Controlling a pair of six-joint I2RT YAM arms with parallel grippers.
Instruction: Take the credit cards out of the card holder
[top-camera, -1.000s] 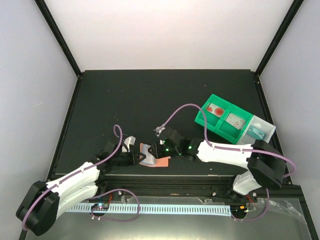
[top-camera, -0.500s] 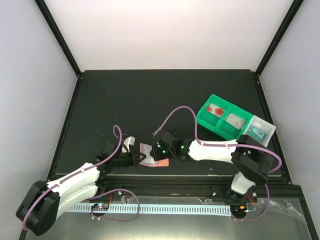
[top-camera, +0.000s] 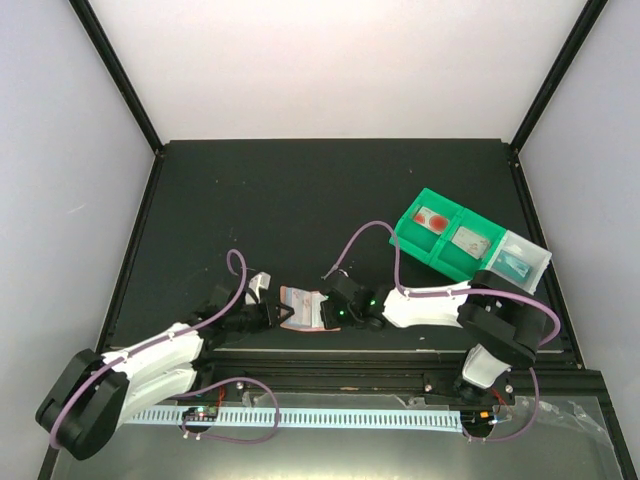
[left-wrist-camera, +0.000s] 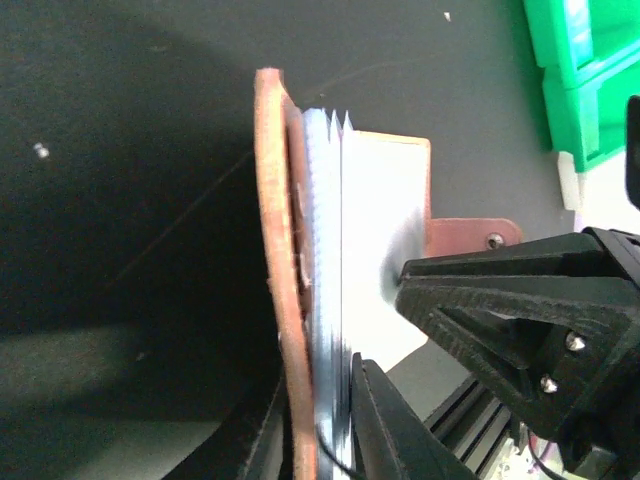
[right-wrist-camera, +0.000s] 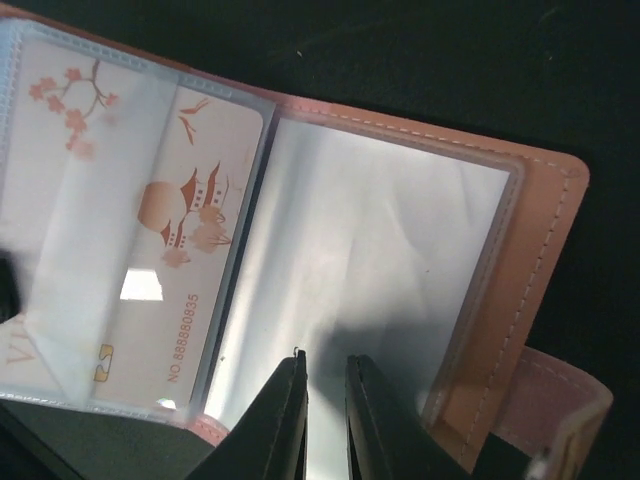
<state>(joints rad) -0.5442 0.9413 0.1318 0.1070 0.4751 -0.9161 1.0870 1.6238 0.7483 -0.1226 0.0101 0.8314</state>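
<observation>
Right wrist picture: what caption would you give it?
Right gripper at an open card holder, a pagoda-printed card sleeved inside.

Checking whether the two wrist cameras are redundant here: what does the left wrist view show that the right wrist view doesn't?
Only the left wrist view: the card holder edge-on with its clear sleeves fanned, the left gripper clamped on its lower edge, and the green bins. Only the right wrist view: the holder's open inside, where a card printed with a pagoda and blossoms sits in a sleeve. Both: the terracotta cover, its brown tab, the right gripper at a sleeve, and the dark table.
</observation>
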